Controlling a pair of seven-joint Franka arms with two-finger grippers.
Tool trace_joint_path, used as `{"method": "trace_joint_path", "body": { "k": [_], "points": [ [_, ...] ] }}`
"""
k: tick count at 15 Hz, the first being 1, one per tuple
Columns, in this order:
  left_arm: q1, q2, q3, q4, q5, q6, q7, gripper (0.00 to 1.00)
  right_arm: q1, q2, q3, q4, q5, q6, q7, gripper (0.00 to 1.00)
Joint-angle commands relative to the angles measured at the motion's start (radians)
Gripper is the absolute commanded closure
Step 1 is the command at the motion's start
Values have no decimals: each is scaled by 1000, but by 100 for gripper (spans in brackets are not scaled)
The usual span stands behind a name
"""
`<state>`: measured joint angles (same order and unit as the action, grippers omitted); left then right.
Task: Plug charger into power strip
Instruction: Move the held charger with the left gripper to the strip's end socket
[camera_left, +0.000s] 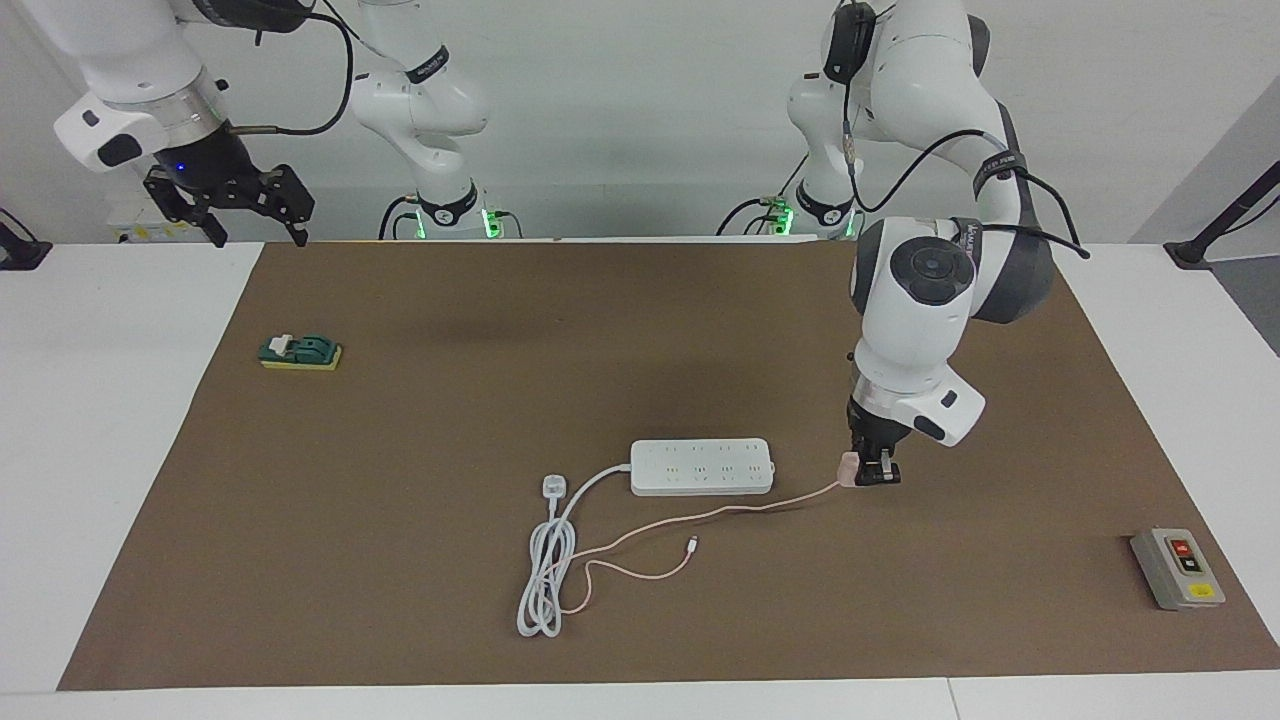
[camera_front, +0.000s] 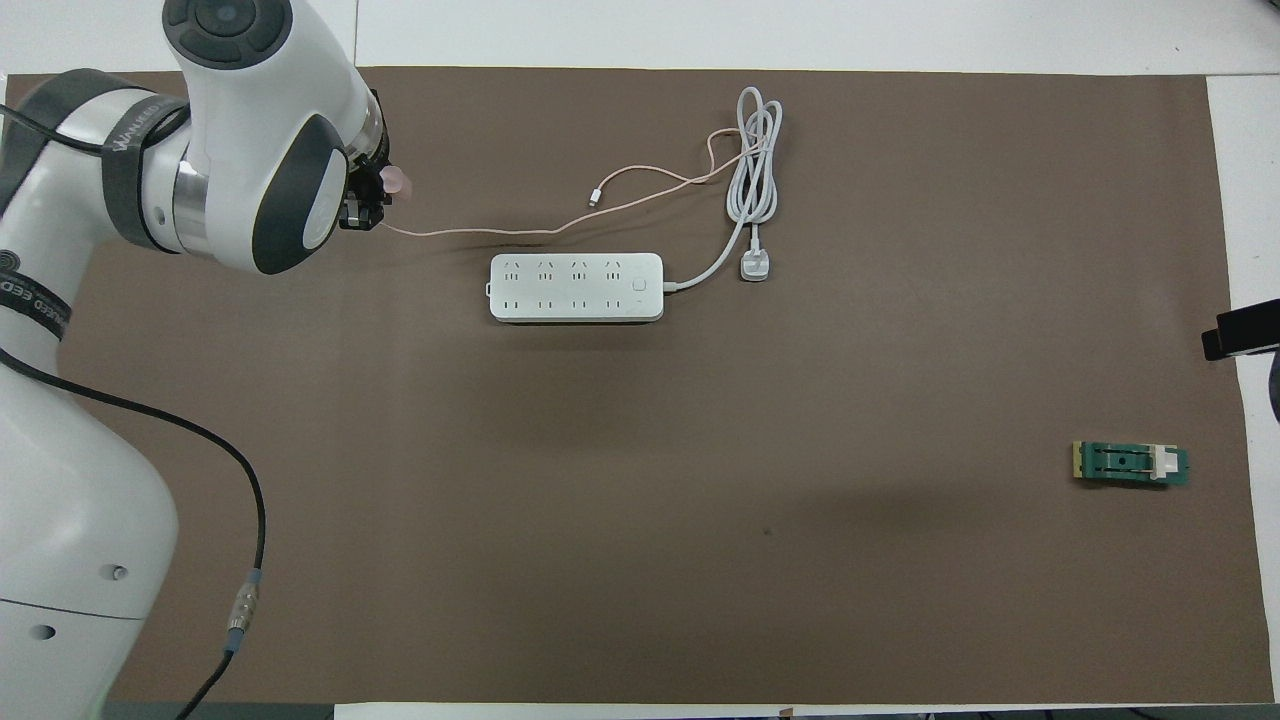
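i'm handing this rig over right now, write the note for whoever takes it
Left gripper: shut on the charger, low over the mat, toward the left arm's end from the power strip.
Right gripper: open, holding nothing, waiting raised over the middle of the mat's edge at the right arm's end.
Charger's pink cable lies on the mat, off the strip, trailing to the coiled white cord.
Done: charger grasped.
Left: bring the charger over a socket, prongs down, and push it in.
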<state>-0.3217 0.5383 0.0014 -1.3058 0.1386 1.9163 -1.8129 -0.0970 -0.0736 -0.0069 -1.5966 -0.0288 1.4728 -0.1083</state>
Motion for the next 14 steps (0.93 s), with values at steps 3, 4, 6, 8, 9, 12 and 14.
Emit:
{"method": "trace_joint_path", "body": {
  "k": [3, 4, 6, 8, 9, 12, 14],
  "points": [
    [-22, -44, -14, -142, 7, 119, 0, 100, -1, -2, -4, 10, -14, -19, -13, 0],
    [-29, -49, -18, -157, 6, 121, -3, 100, 0, -2, -2, 9, -14, -19, -13, 0],
    [-34, -66, -26, -199, -8, 130, -12, 100, 3, -3, -2, 7, -14, -19, -13, 0],
    [-46, -86, -32, -239, -20, 130, -26, 100, 3, -3, -4, 9, -14, -19, -13, 0],
    [-53, -90, -32, -251, -20, 121, -31, 100, -1, -3, -4, 9, -16, -19, -16, 0],
    [-66, -101, -35, -271, -27, 110, -37, 100, -3, -3, -4, 7, -16, -19, -16, 0],
    [-74, -107, -49, -283, -42, 104, -46, 100, -1, -6, -2, 1, -16, -17, -13, 0]
  ]
}}
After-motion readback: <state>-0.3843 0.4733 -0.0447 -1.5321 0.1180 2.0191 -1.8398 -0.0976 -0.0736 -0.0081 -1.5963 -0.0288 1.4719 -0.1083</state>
